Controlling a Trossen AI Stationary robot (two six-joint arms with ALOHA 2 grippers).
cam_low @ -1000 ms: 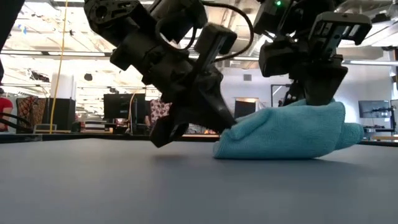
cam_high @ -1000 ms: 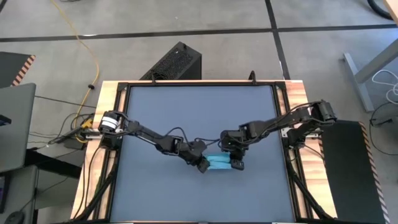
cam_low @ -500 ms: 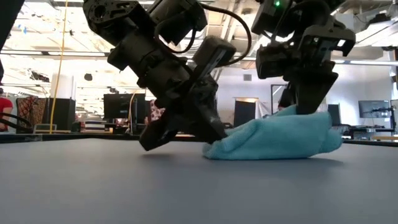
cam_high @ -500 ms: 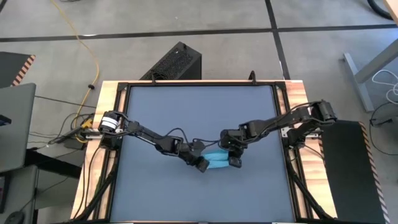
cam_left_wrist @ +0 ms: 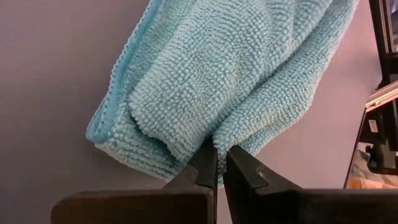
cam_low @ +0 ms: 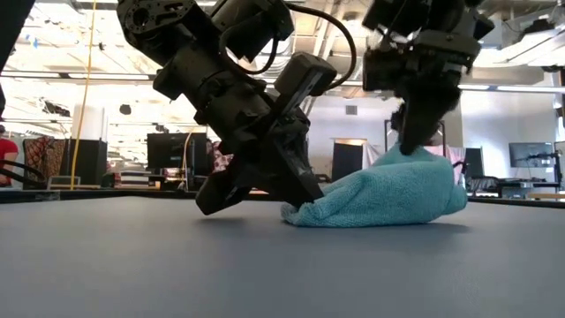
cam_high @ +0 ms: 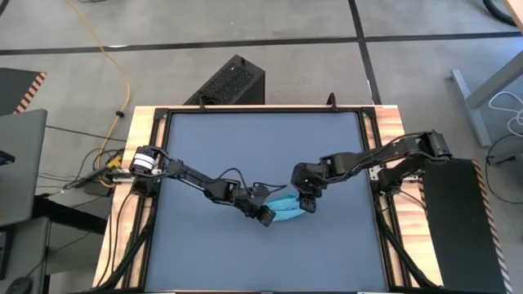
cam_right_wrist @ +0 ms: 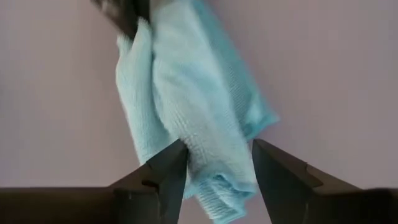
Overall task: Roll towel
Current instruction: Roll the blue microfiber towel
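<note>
Two dark arms meet over a bunched towel (cam_high: 286, 210) lying a little toward the near side of the middle of the dark grey table (cam_high: 204, 147). On the left, the left gripper (cam_high: 265, 216) is low at the towel's left end, its fingers (cam_left_wrist: 208, 163) pinched together on a fold of the blue cloth. To the right, the right gripper (cam_high: 307, 203) reaches down onto the towel's right end with its fingers (cam_right_wrist: 168, 168) spread apart, straddling the cloth rather than clamping it. From table height the towel (cam_low: 380, 196) is a rumpled mound, highest under the right gripper (cam_low: 415, 132). No containers sit on the table.
</note>
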